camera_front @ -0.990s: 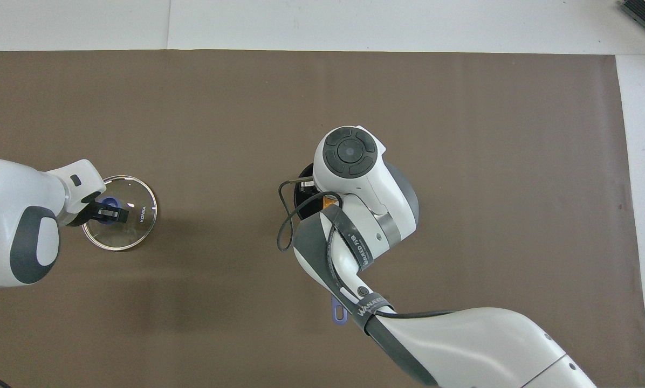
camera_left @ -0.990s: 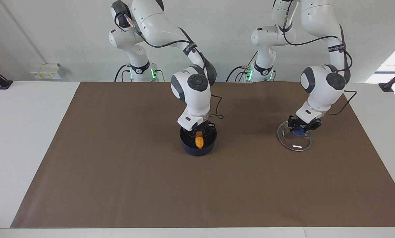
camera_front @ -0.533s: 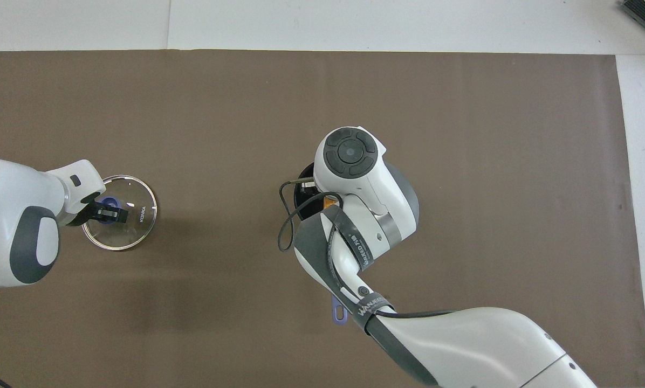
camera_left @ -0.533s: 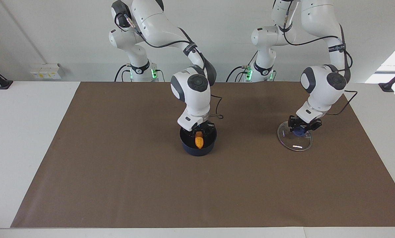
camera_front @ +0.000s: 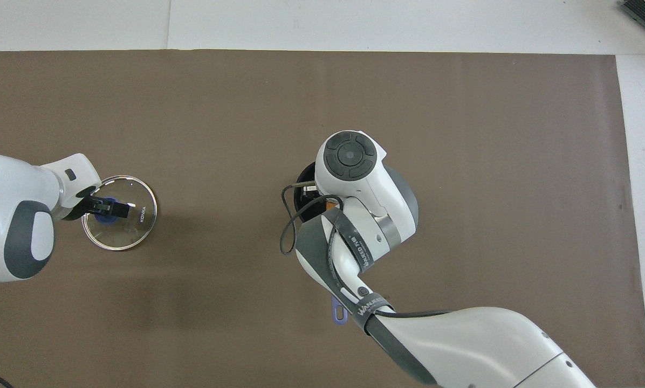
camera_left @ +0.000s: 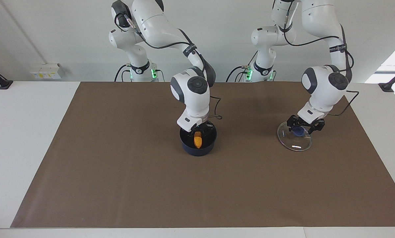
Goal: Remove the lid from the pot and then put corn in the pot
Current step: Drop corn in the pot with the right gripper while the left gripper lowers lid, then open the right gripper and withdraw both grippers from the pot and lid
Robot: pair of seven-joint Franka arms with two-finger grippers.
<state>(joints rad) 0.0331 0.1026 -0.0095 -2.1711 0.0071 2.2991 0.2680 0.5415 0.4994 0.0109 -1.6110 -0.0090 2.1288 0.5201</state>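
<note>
The navy pot (camera_left: 197, 147) stands mid-table on the brown mat. The orange corn (camera_left: 197, 140) lies inside it, leaning on the wall. My right gripper (camera_left: 199, 130) hangs open just above the corn's upper end, at the pot's mouth. In the overhead view my right wrist hides most of the pot (camera_front: 301, 178); a sliver of corn (camera_front: 331, 203) and the handle's tip (camera_front: 340, 313) show. The glass lid (camera_left: 294, 140) lies flat on the mat toward the left arm's end. My left gripper (camera_left: 305, 124) is open just above its blue knob (camera_left: 298, 132). The lid also shows in the overhead view (camera_front: 123, 229).
The brown mat (camera_left: 118, 172) covers most of the white table. A black cable loop (camera_front: 285, 226) hangs from my right wrist beside the pot.
My left gripper has let go of the lid's knob and risen a little, fingers spread. My right gripper has opened slightly over the corn, which stays in the pot.
</note>
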